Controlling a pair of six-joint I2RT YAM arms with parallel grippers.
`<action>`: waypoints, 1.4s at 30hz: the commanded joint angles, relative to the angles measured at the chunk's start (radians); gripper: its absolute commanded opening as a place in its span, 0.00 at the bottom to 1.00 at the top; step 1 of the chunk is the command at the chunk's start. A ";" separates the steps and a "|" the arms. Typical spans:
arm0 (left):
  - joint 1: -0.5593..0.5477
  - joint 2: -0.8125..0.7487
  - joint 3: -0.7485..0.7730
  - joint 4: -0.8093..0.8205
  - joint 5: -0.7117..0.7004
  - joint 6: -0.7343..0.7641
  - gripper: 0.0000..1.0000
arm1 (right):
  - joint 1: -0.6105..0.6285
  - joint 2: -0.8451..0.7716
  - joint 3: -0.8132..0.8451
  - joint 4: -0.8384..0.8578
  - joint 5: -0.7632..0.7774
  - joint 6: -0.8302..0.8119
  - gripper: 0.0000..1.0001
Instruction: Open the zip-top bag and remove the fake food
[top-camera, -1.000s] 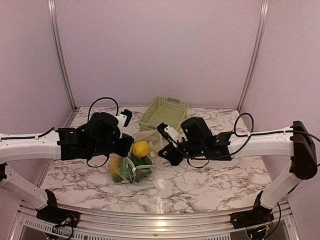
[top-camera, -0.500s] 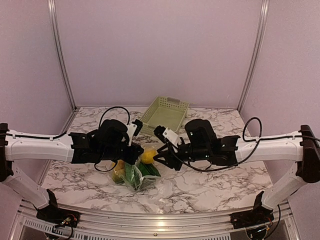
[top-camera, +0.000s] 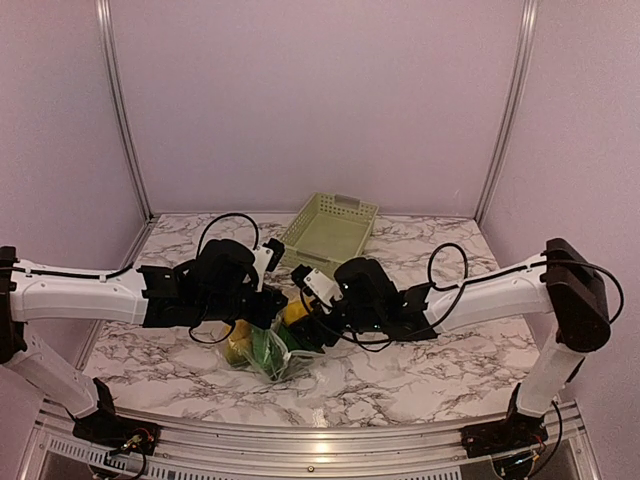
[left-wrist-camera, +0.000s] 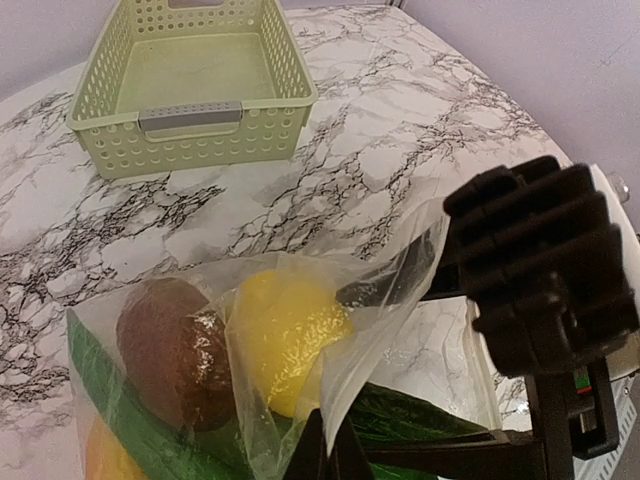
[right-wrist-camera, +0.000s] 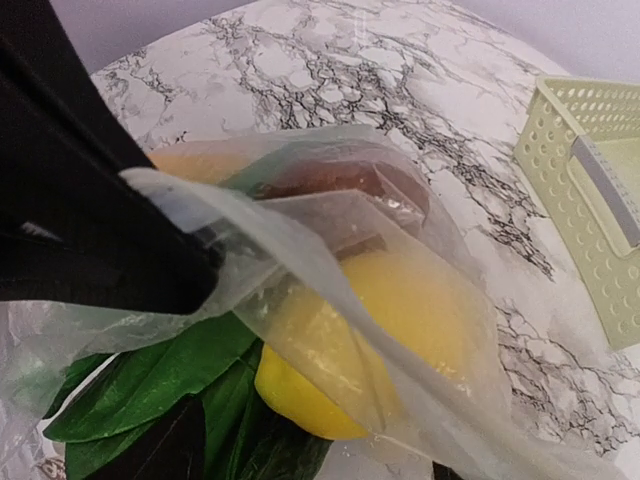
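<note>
From above, the clear, crinkly zip-top plastic bag (top-camera: 280, 368) is near-centre on the marble tabletop (top-camera: 420, 375), between the left tool (top-camera: 272, 308) and right tool (top-camera: 303, 328), with the small plastic fake fruit and vegetables (top-camera: 240, 347) all inside. The left wrist view shows the left tool clenched on one lip. In the right wrist view the right tool's jaws stand apart by the other lip, so opening looks half-done and removal unstarted.

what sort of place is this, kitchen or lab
Probably a robot test booth, not a kitchen: bare walls framed by aluminium posts, two arms bolted to a marble-print table, and fake food.
</note>
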 joint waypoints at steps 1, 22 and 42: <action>-0.004 -0.018 -0.025 0.011 -0.007 -0.003 0.00 | 0.005 0.047 0.048 0.090 0.104 0.072 0.77; -0.001 -0.040 -0.053 0.022 -0.089 -0.017 0.00 | 0.006 0.133 0.075 0.151 0.180 0.164 0.40; 0.070 0.007 -0.041 -0.019 -0.145 -0.049 0.00 | -0.023 -0.342 -0.108 -0.041 -0.084 0.093 0.34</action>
